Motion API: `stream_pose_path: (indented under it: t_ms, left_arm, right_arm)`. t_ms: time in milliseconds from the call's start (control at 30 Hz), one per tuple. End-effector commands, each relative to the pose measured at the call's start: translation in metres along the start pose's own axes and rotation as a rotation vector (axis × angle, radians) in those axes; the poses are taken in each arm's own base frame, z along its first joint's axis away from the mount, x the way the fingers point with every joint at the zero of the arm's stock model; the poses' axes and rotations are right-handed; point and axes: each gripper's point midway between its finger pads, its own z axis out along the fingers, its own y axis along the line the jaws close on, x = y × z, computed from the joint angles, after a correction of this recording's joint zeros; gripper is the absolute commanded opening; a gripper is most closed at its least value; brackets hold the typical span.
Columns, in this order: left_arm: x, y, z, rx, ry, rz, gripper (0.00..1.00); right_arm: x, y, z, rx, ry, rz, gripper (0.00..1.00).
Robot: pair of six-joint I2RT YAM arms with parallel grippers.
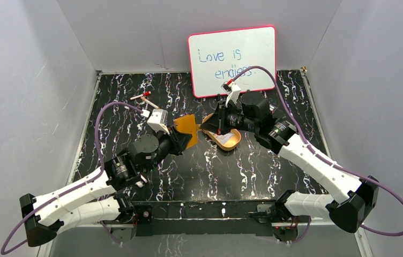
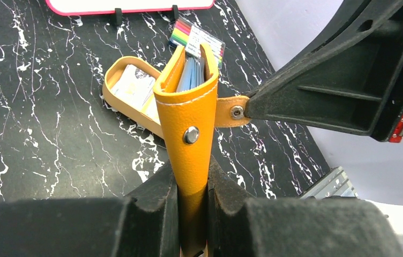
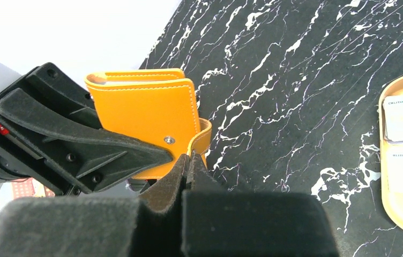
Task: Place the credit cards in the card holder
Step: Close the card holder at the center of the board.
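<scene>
Working over a black marbled table (image 1: pixel 204 171), a pink-framed whiteboard (image 1: pixel 231 59) standing at the back. Clamping the orange card holder (image 2: pixel 191 107) at its fold in the left gripper (image 2: pixel 193 187). Pinching its snap strap (image 3: pixel 202 134) tight with the right gripper (image 3: pixel 188 163). Seeing the cards (image 2: pixel 134 85) lying in the oval tray (image 2: pixel 114 75) beyond.

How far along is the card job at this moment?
Done: the left end effector grips the holder upright, and its strap is unsnapped. In hand: the right end effector is shut on the strap, apparently to pull the holder open. Left: the cards lie in the tray; none looks inserted yet.
</scene>
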Motion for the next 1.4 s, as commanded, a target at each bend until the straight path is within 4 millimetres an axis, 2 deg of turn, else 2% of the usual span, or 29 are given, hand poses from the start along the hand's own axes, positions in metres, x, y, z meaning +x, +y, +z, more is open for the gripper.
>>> stream_pose_path:
  t_ms: [0,467,767,1367]
  left_arm:
    - [-0.026,-0.01,-0.001,0.003,-0.064,-0.023,0.0]
    - [-0.024,-0.017,0.007,0.012,-0.047,-0.021,0.0]
    - [-0.032,-0.023,0.008,0.034,-0.072,-0.031,0.0]
    - [-0.034,-0.02,0.007,0.024,-0.082,-0.022,0.0]
  right_arm:
    - [-0.013,0.019,-0.006,-0.088,-0.041,-0.058,0.0]
    - [-0.009,0.02,0.005,-0.124,-0.023,-0.05,0.0]
    - [-0.007,0.018,0.011,-0.125,-0.01,-0.046,0.0]
    - [0.001,0.016,0.012,-0.129,0.026,-0.065,0.0]
